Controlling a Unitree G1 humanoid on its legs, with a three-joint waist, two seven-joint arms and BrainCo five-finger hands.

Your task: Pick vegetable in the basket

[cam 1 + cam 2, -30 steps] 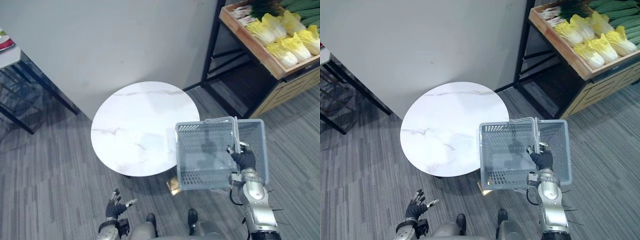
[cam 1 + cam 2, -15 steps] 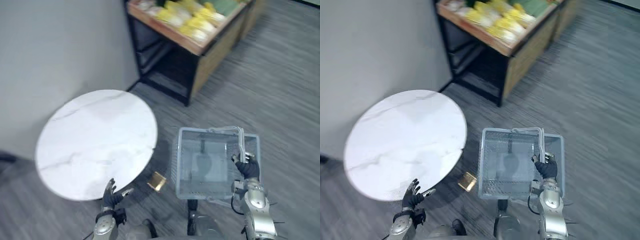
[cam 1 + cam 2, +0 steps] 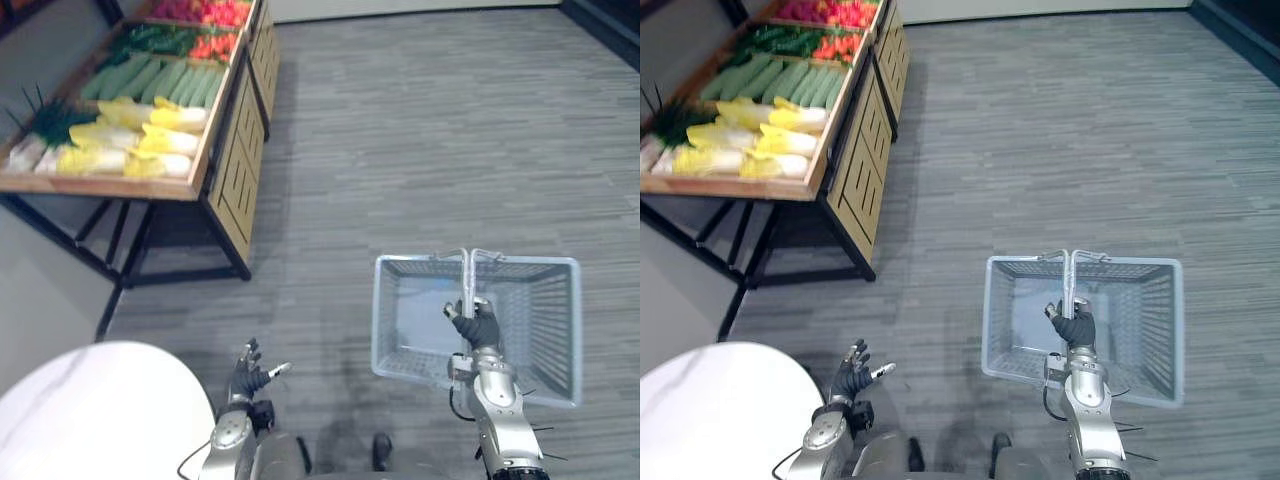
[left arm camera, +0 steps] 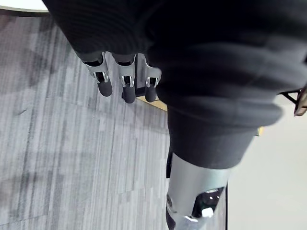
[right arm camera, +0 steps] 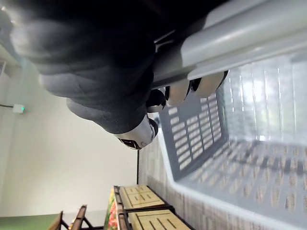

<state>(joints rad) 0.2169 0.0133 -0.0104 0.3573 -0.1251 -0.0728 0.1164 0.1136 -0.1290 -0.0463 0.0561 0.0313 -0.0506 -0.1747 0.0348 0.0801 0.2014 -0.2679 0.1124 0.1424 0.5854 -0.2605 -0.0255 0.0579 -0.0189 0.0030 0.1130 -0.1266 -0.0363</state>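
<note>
A grey plastic basket [image 3: 545, 350] hangs over the carpet at the lower right, with nothing inside it. My right hand [image 3: 476, 326] is shut on the basket's handle [image 3: 466, 275]; the right wrist view shows its fingers [image 5: 184, 89] curled round the grey handle [image 5: 249, 38]. At the bottom, low by the table edge, my left hand [image 3: 252, 374] is open and holds nothing, its fingers [image 4: 125, 81] spread. Vegetables lie on a wooden shelf [image 3: 228, 105] at the upper left: yellow-white cabbages [image 3: 150, 150], green cucumbers [image 3: 165, 82], and red ones [image 3: 205, 12] at the far end.
A round white marble table [image 3: 95, 415] is at the lower left corner. The shelf stands on a black metal frame [image 3: 120, 265] with wooden drawers on its side. Grey carpet stretches between the shelf and the basket.
The whole view has swung round: the table slid to the lower left and the vegetable shelf moved to the upper left. The basket stays in my right hand.
</note>
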